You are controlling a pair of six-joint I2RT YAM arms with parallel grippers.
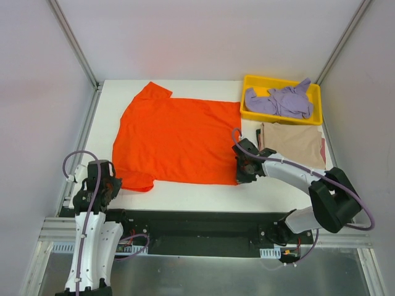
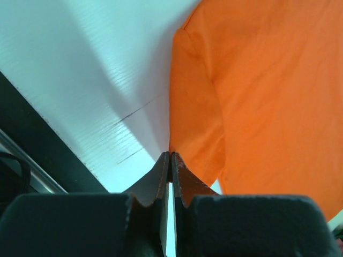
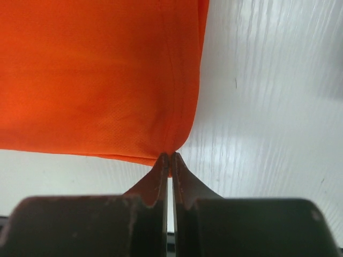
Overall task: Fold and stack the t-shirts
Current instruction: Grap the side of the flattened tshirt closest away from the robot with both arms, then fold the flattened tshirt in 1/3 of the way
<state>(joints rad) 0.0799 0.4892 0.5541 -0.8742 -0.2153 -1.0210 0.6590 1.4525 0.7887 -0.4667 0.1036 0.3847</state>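
**Both claws pinched on the orange shirt's near edge**

The orange shirt (image 1: 176, 139) lies spread flat on the white bench (image 1: 185, 194), collar end to the left, hem to the right, one sleeve pointing to the far side and one to the near side. The left claw (image 1: 116, 183) sits at the near sleeve. In the left wrist view its jaws are pressed together, with the sleeve's corner meeting their tips. The right claw (image 1: 241, 174) is at the near right corner of the hem. The right wrist view shows its jaws together too, with the corner of the hem caught between the tips and the cloth puckering slightly there.

At the far right corner of the bench stands a yellow tray (image 1: 265, 80) with the purple shirt (image 1: 281, 100) crumpled inside it. The tan shirt (image 1: 290, 143) lies folded on the bench just on the near side of the tray, close to the right of the orange shirt's hem.
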